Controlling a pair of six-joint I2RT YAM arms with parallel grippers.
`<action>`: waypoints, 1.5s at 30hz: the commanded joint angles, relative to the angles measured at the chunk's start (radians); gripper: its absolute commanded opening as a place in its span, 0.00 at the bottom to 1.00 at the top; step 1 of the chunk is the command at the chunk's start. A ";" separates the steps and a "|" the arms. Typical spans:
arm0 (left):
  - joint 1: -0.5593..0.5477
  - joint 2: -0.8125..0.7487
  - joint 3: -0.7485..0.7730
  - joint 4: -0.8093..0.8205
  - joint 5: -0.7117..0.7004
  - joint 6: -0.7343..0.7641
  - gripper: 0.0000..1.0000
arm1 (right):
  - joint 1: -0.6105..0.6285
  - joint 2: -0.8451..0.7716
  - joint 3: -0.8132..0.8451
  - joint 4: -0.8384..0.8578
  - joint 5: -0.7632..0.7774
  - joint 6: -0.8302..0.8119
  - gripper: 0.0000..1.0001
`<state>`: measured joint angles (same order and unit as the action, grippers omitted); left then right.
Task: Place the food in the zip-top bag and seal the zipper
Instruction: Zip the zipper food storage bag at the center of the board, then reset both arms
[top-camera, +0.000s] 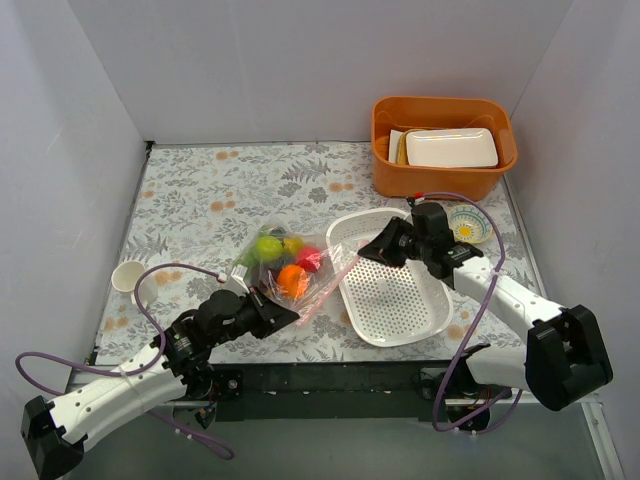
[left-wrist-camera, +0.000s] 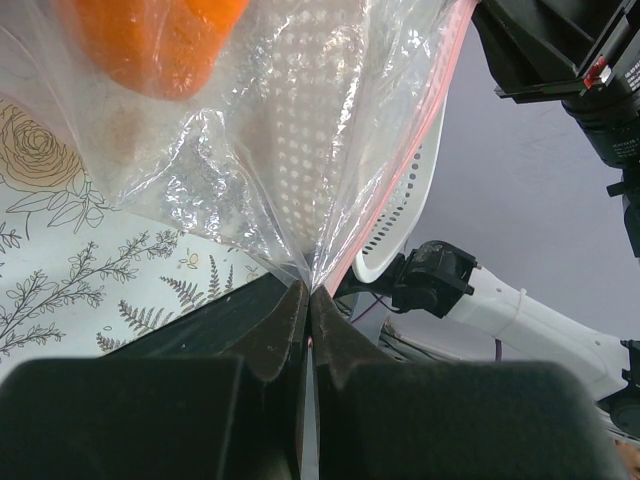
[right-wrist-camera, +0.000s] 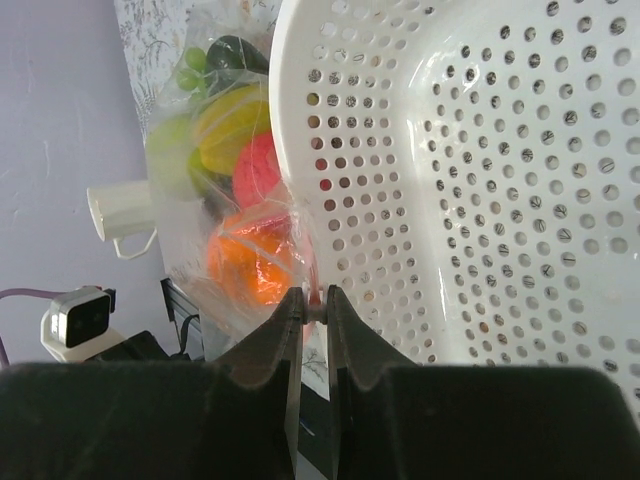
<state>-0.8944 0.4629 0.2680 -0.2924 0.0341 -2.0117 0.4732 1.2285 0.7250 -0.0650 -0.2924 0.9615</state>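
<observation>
I judge the loading done and the sealing step in hand. The food (top-camera: 284, 262) sits bunched inside the zip-top bag (left-wrist-camera: 230, 150), which lies near the middle of the table, just left of the white basket (top-camera: 400, 300). I can make out the orange (right-wrist-camera: 255, 268), the red apple (right-wrist-camera: 258, 170) and some green pieces through the plastic. No fruit shows in the basket.

The left gripper (left-wrist-camera: 308, 292) is clamped tight on the bag's near corner, where the zipper (top-camera: 330, 290) runs out. The right gripper (right-wrist-camera: 314, 300) reaches over the basket's left rim with its fingers pinched almost together. A sliver of pink sits between them, which I take to be the zipper's far end. So the strip hangs stretched between my two hands, running from near-left to far-right.

I can't tell whether the two halves of the strip are mated anywhere along it.

Next I want one hand to anchor its end while the other presses along the strip. The plastic is thin and crinkly, so it needs enough tension to stay flat without pulling a corner free.
</observation>
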 joint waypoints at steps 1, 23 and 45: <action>-0.006 -0.009 -0.018 -0.037 0.000 -0.260 0.00 | -0.042 0.003 0.054 0.011 0.036 -0.036 0.11; -0.005 -0.007 0.002 -0.037 -0.016 -0.233 0.00 | -0.094 0.031 0.071 0.025 0.013 -0.082 0.15; -0.006 0.348 0.600 -0.364 -0.319 0.298 0.98 | -0.146 -0.087 0.232 -0.412 0.424 -0.449 0.80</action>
<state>-0.8963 0.7086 0.7017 -0.5442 -0.1501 -1.8847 0.3557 1.1587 0.9092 -0.3878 0.0235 0.6041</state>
